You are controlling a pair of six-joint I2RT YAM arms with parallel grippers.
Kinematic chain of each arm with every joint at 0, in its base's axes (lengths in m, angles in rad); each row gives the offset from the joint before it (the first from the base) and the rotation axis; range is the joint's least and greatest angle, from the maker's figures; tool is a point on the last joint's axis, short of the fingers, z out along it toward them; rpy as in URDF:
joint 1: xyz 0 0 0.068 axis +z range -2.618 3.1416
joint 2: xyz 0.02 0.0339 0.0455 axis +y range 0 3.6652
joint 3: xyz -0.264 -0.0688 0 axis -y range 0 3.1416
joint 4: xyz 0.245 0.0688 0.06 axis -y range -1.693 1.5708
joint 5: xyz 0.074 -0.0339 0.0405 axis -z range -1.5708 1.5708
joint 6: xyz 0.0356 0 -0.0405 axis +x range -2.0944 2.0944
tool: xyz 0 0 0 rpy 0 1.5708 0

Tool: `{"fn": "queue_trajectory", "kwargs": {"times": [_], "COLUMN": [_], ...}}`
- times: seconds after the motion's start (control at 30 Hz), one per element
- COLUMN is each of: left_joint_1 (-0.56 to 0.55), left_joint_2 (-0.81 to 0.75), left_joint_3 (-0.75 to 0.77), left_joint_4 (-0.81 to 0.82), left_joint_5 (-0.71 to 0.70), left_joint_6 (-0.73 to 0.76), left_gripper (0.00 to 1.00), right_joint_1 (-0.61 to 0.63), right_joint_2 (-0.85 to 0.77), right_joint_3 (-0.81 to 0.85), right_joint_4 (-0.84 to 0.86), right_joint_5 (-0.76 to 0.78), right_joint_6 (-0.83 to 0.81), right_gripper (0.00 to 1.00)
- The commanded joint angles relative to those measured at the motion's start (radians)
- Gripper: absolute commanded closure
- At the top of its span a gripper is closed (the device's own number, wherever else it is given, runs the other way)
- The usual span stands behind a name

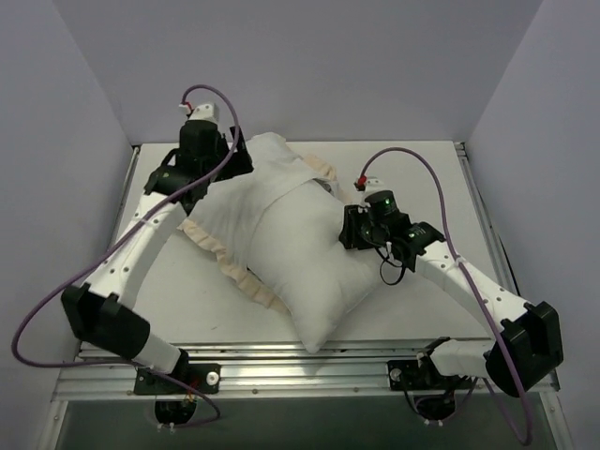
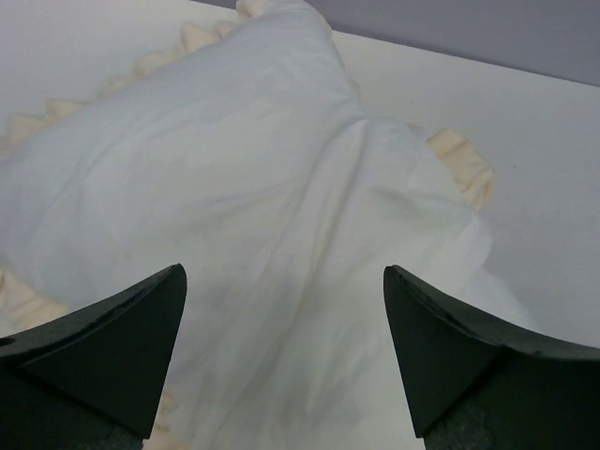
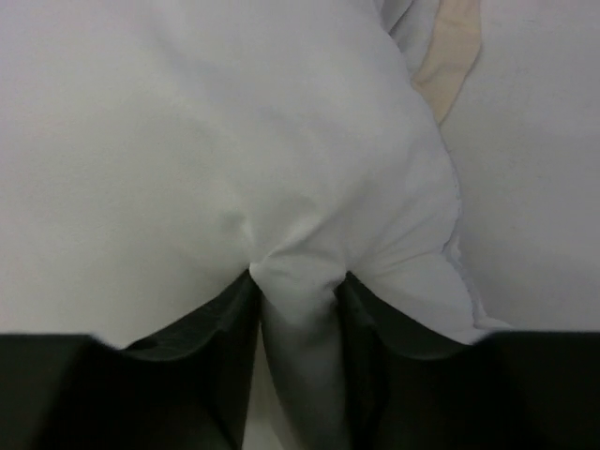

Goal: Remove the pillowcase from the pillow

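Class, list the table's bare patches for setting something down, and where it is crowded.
Free: near-left table, between left arm and pillowcase frill; far-right corner beyond right fingers. Crowded: middle, under the pillow; far-left, around left fingers.

This is a robotics lab test cell. A bare white table (image 1: 178, 300) is boxed in by blank pale walls (image 1: 309, 66) at the left, top and right of the overhead frame. Aluminium rails (image 1: 300, 373) run along the bottom edge. On them are bolted 2 black-and-white robot arms, the left arm (image 1: 141, 248) and the right arm (image 1: 473, 281), each trailing purple cables (image 1: 403, 150).
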Motion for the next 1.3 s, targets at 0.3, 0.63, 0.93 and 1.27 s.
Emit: {"fn": "queue_trajectory", "kwargs": {"times": [0.3, 0.63, 0.93, 1.27], "left_joint_1": [0.111, 0.258, 0.289, 0.297], "left_joint_2": [-0.607, -0.68, -0.67, -0.674], "left_joint_3": [-0.569, -0.736, -0.739, -0.744], "left_joint_4": [-0.037, -0.021, -0.017, -0.017], "left_joint_5": [-0.01, 0.021, 0.03, 0.054], "left_joint_6": [0.04, 0.059, 0.056, 0.056], "left_gripper": [0.06, 0.06, 0.06, 0.06], "right_joint_1": [0.08, 0.315, 0.508, 0.531], "right_joint_2": [0.031, 0.132, 0.303, 0.461], "right_joint_3": [0.203, 0.303, 0.335, 0.295], "right_joint_4": [-0.128, -0.181, -0.125, -0.098], "right_joint_5": [0.179, 0.257, 0.32, 0.467], "right_joint_6": [-0.158, -0.294, -0.348, -0.334], "right_gripper": [0.13, 0.03, 0.0, 0.0]}}
